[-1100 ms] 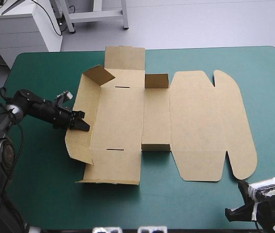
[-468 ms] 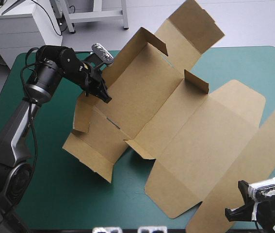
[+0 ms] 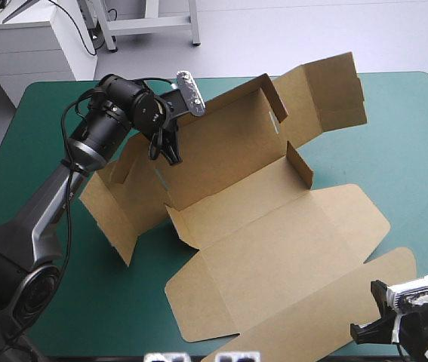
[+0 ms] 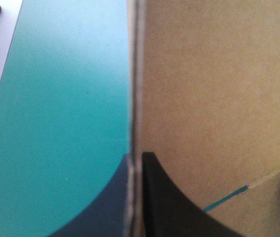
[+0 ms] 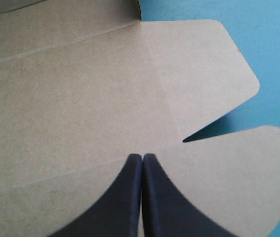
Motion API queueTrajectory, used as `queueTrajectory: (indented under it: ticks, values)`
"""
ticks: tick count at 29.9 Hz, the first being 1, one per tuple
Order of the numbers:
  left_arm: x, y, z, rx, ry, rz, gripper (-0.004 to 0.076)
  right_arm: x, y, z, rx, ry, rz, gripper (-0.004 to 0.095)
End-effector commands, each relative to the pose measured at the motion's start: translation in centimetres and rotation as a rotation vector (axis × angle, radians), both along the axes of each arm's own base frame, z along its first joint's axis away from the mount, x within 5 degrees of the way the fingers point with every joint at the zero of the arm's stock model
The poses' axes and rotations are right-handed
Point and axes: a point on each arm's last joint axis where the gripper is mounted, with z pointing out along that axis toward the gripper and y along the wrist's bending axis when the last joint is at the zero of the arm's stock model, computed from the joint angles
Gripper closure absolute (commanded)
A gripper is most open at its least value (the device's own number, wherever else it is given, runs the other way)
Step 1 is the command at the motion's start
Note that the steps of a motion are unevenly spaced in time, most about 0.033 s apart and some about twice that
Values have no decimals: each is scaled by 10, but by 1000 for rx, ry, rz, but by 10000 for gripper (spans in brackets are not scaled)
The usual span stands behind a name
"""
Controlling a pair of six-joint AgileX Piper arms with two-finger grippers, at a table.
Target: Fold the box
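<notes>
Box [image 3: 274, 226] is half up in the air. The left gripper [image 3: 170, 157] is pinching one panel, and the board's edge runs right between its black fingers [image 4: 169, 207]. From that grip the rest slopes away down onto the teal-green cover [image 3: 395, 136]. The right gripper [image 5: 142, 156] is pressed together, tips meeting, and the rounded lid flaps lie just under and ahead of it.

L pincer [image 4: 138, 159] tight on box [image 4: 209, 89] edge; teal-green cover [image 4: 56, 123] beside
</notes>
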Motion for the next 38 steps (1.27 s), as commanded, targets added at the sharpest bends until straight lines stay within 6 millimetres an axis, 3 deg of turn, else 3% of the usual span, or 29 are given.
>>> queueTrajectory:
  ticks: [1, 15, 26, 32, 38]
  values:
    - [-16, -9, 31, -17, -157, -60, 732, 3, 0, 11, 13, -68, -7, 922]
    - [-56, -51, 52, 104, -428, -238, 733, 3, 0, 11, 10, -68, -9, 922]
    - [-87, -20, 7, 195, -685, -262, 732, 3, 0, 11, 10, -70, -9, 922]
    - [-95, -7, -20, 221, -687, -233, 732, 3, 0, 11, 12, -68, -8, 922]
    - [-96, -6, -43, 191, -697, -220, 732, 3, 0, 11, 30, -66, -16, 922]
